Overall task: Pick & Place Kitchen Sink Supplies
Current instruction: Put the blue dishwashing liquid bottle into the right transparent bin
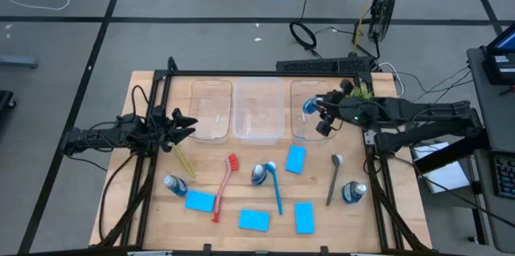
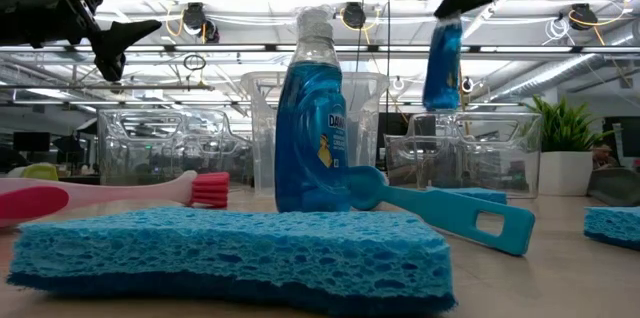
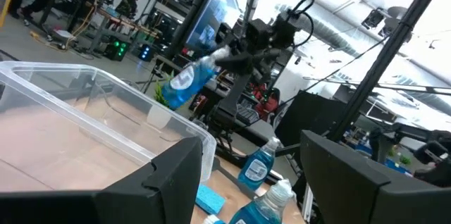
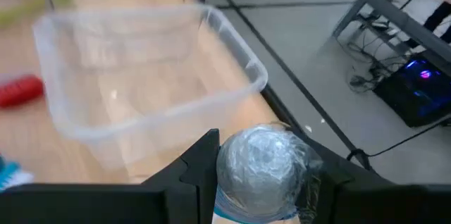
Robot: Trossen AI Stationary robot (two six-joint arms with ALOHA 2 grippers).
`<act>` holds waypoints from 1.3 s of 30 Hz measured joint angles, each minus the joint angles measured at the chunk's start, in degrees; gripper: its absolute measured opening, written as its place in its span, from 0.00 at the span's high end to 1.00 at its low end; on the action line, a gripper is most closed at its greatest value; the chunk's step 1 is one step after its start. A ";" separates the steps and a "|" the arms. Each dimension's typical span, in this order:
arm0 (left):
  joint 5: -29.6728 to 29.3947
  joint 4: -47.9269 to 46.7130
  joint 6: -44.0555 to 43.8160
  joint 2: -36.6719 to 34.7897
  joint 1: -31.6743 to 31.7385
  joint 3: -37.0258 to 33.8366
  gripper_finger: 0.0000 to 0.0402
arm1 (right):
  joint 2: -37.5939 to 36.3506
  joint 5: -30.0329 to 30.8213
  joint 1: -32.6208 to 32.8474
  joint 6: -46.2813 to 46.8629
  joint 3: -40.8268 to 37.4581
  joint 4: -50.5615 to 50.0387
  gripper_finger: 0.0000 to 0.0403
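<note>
My right gripper (image 1: pixel 323 116) hangs above the right clear bin (image 1: pixel 310 133), shut on a small blue bottle (image 1: pixel 309 109) with a grey cap; the low view shows this bottle (image 2: pixel 442 64) in the air over the bin. Three more bottles (image 1: pixel 259 174) (image 1: pixel 173 183) (image 1: pixel 352 192) stand on the table. Around them lie several flat blue sponges (image 1: pixel 295 158) and the red (image 1: pixel 224 185), blue (image 1: pixel 276 189), grey (image 1: pixel 334 178) and yellow-green (image 1: pixel 181 159) brushes. My left gripper (image 1: pixel 182 125) waits open at the table's left, beside the left bin (image 1: pixel 211 109). My right gripper pinches the bottle at its top, with the grey cap (image 4: pixel 236 166) between the two fingers (image 4: pixel 201 159). The fingers come from the table's right, slanting down. The bottle's blue body (image 2: pixel 441 70) hangs below them, a little tilted, lifted clear above the right bin.
Three clear bins stand in a row along the far side, the middle one (image 1: pixel 258 111) between the other two. A small green potted plant (image 1: pixel 362 91) sits at the far right corner, behind my right arm. A black frame (image 1: pixel 241 74) runs round the table.
</note>
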 joint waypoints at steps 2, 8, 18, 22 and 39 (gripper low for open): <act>0.00 0.00 0.00 0.01 0.01 0.00 0.40 | 0.89 -2.37 -2.28 -3.20 0.00 0.18 0.69; 0.00 0.00 0.02 0.00 0.00 0.00 0.40 | 4.01 -11.53 -8.93 -10.96 -0.02 1.99 0.69; 0.00 -0.02 0.04 0.00 0.02 0.00 0.40 | 9.44 -24.96 -19.16 -19.59 -0.02 6.63 0.69; 0.00 -0.02 0.30 0.00 0.01 0.00 0.40 | 11.43 -29.33 -22.81 -21.90 -0.02 7.10 0.69; -0.28 0.00 1.32 0.00 0.00 0.00 0.40 | 14.03 -38.09 -30.92 -24.07 -9.18 20.81 0.69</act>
